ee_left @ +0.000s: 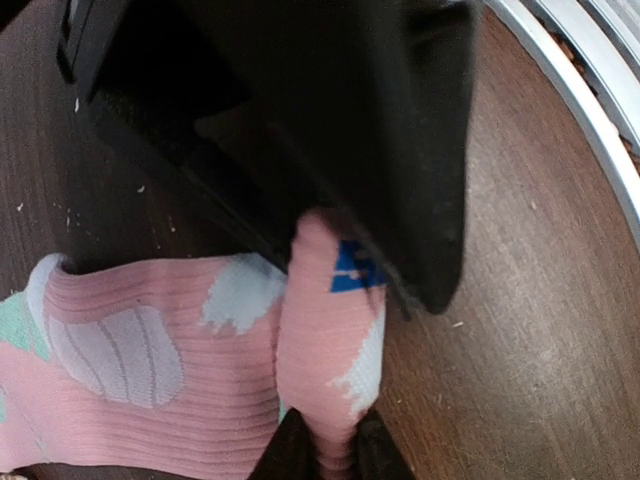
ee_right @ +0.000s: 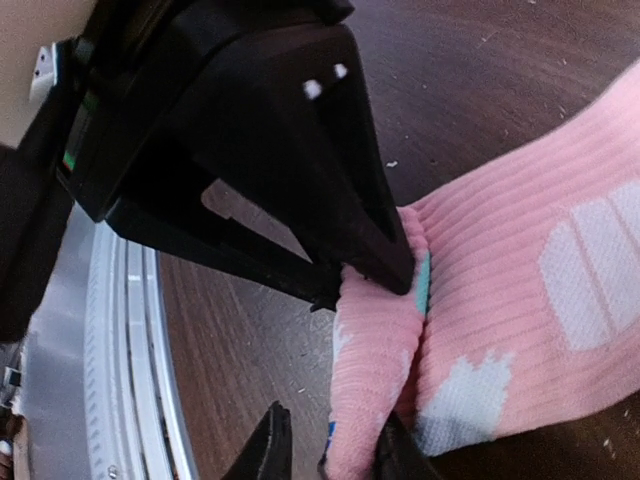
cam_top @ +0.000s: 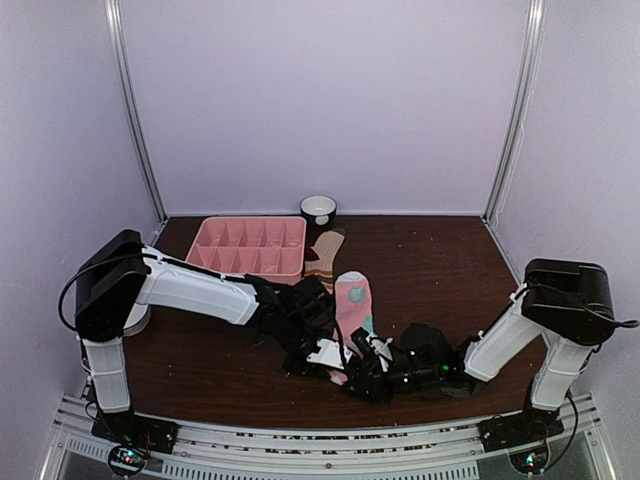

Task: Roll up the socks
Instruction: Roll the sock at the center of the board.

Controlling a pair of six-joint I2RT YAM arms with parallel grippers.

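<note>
pink sock [ee_left: 150, 380], blue label [ee_left: 355, 268] illegible

Surface [cam_top: 440, 270]: tray [cam_top: 245, 272] at back left. Cup [cam_top: 318, 209] behind tray's right corner, against back wall. Far sock [cam_top: 325, 255] just beside tray's right edge. Near sock [cam_top: 353, 300] in front of far sock, centre, running toward near edge, its near end folded over on itself. Left claw [ee_left: 335, 450] at fold from left, right claw [ee_right: 330, 455] at same fold from right. Claws face each other, close together.
</note>
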